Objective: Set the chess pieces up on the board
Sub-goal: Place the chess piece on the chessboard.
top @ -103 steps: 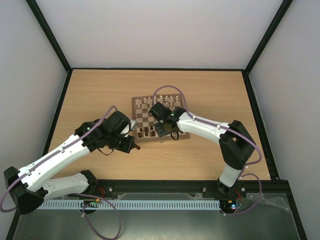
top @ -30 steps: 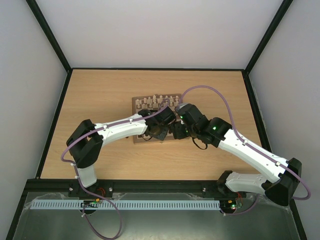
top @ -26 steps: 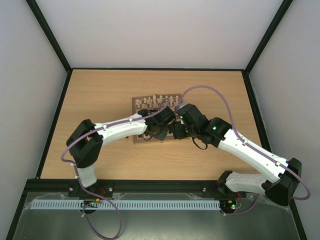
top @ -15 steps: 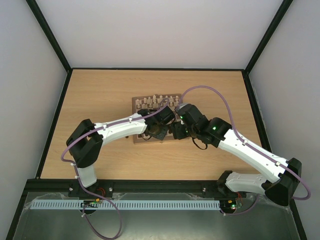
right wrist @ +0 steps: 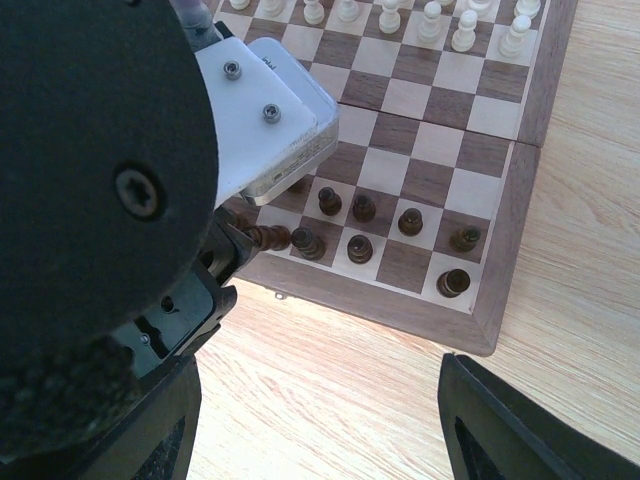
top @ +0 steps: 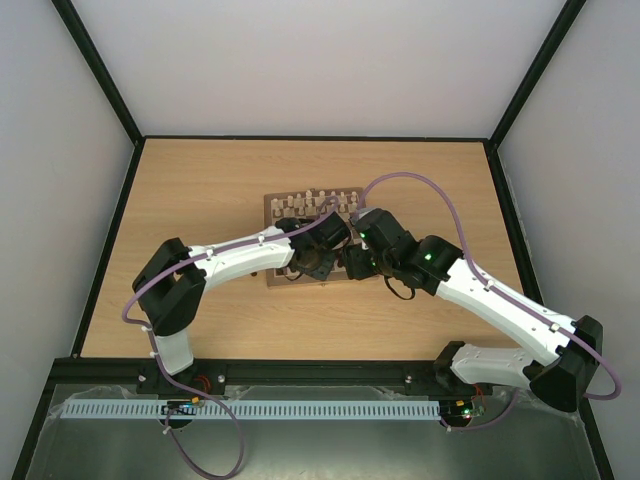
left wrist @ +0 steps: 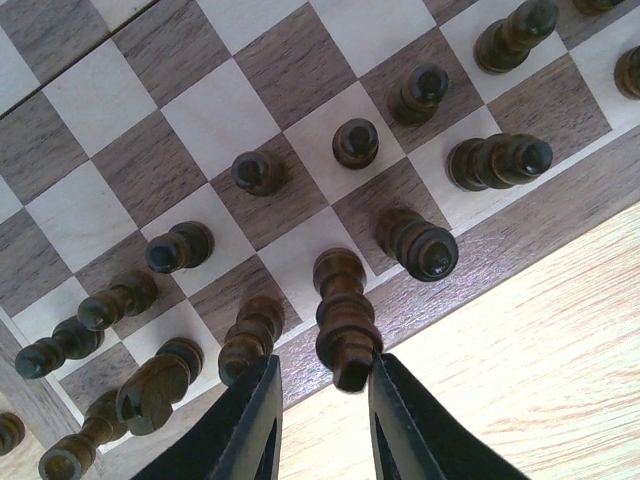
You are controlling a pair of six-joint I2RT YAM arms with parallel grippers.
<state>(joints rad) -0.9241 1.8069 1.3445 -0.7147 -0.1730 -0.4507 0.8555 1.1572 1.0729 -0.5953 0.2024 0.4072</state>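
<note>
Left gripper (top: 317, 266) setting a dark piece (left wrist: 343, 305) on the near row of the board (top: 270, 207).
From above, both grippers are seen crowded over the board's near edge, the right gripper (top: 356, 262) just beside the left. From the left wrist, the tall piece is seen on a near-row square, its head between narrowly parted fingers (left wrist: 400, 430); a gap shows on one side, so it is judged released. From the right wrist, that gripper is seen spread wide and empty. Next, a straight lift clear of the neighbouring pieces (left wrist: 418, 243) is called for.
</note>
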